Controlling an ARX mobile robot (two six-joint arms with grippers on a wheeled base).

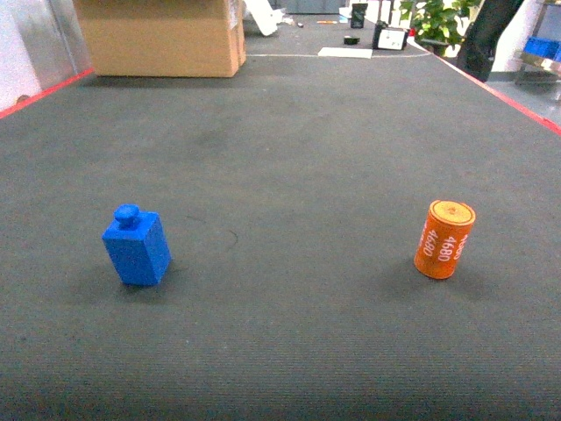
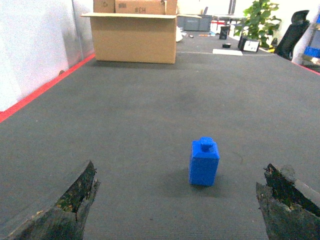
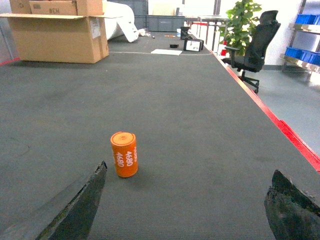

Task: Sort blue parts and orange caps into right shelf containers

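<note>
A blue part (image 1: 136,248), a small block with a knob on top, stands on the dark mat at the left. An orange cap (image 1: 444,239), a cylinder marked 4680, stands at the right. In the left wrist view the blue part (image 2: 203,162) is ahead of my open left gripper (image 2: 180,169), slightly right of centre and apart from both fingers. My right gripper (image 3: 190,170) is open too. The orange cap (image 3: 124,154) stands just beyond its left finger (image 3: 85,200), not touching it. Blue shelf containers (image 3: 306,19) show at the far right. Neither gripper appears in the head view.
A big cardboard box (image 1: 162,35) stands at the mat's far left. Red tape (image 3: 280,125) marks the mat's right edge, with floor beyond. A black office chair (image 3: 255,42) and a plant (image 3: 242,20) stand far right. Small devices (image 1: 386,37) lie at the far end.
</note>
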